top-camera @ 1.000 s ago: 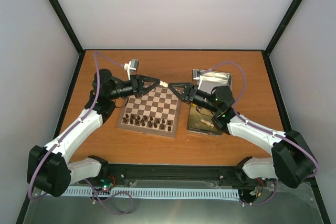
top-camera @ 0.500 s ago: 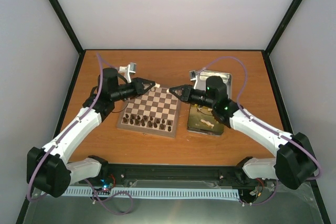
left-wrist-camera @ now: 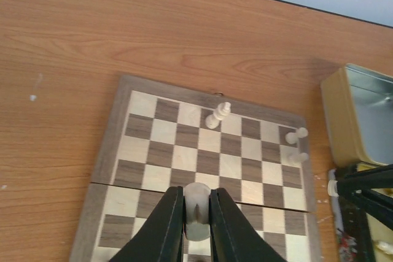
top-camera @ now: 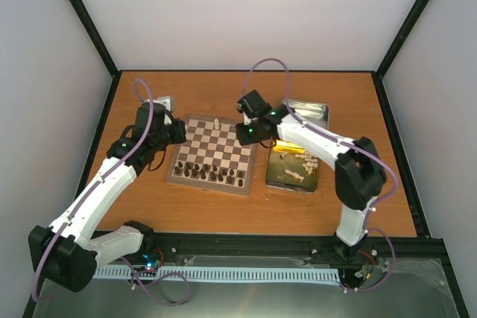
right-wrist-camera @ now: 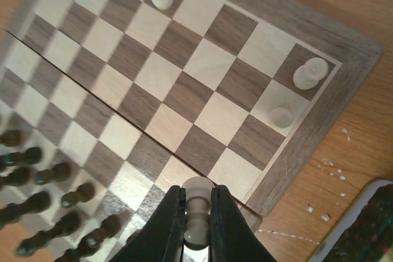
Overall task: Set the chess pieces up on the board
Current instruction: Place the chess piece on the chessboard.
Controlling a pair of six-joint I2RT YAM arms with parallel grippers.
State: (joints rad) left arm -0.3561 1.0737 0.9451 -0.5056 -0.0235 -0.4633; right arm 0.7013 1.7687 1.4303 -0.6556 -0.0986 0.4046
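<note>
The board (top-camera: 220, 148) lies mid-table, with dark pieces along its near rows. A cream piece (top-camera: 216, 121) stands on the far row. In the left wrist view the board (left-wrist-camera: 184, 157) carries that tall cream piece (left-wrist-camera: 218, 116) and two small ones at the right corner (left-wrist-camera: 298, 134). My left gripper (top-camera: 179, 133) hangs over the board's left side, shut on a cream piece (left-wrist-camera: 196, 216). My right gripper (top-camera: 244, 135) hangs over the board's right edge, shut on a cream pawn (right-wrist-camera: 198, 213). Below it are two cream pieces in the corner (right-wrist-camera: 309, 73).
A gold tin (top-camera: 277, 177) holding several loose cream pieces (top-camera: 298, 165) lies right of the board. A silver tin lid (top-camera: 307, 112) lies behind it. Dark pieces (right-wrist-camera: 37, 204) fill the board's near rows. Black-framed walls enclose the table.
The two grippers were tip to tip above the board's far edge. They parted: the left drew back to the board's left side, and the right swung left over the board's right edge.
</note>
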